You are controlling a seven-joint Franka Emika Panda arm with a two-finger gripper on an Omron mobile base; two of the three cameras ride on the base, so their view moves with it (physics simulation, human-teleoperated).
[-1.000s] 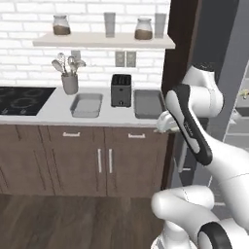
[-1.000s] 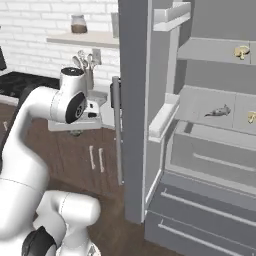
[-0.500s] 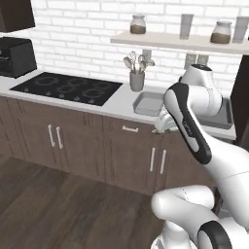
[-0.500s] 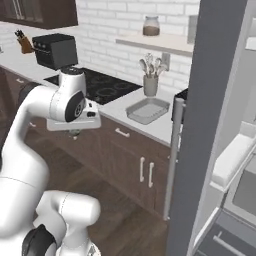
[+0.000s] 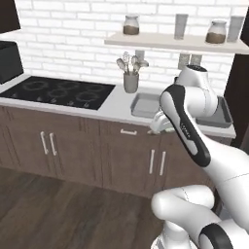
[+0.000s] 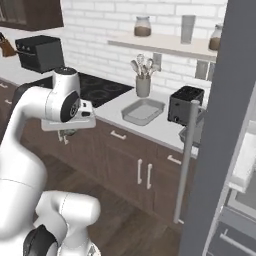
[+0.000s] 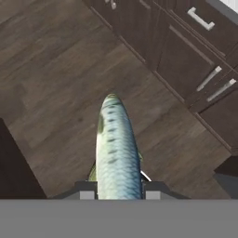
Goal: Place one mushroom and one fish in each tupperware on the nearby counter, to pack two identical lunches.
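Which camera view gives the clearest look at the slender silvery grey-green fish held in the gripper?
The hand view: the slender silvery grey-green fish sits large and centred, clamped between the two dark fingertips of the gripper, above the wood floor. In the left and right base views the arm shows, but the fish cannot be made out.

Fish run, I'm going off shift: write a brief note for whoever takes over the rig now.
Claw: shut on a fish, carried above the wood floor in front of the cabinets.
Things: one tupperware sits on the counter beside the utensil holder; it looks empty. The other tupperware is partly hidden behind the arm.
Done: one fish picked.
Left: place this fish in a tupperware; mushrooms and the second fish still need checking.
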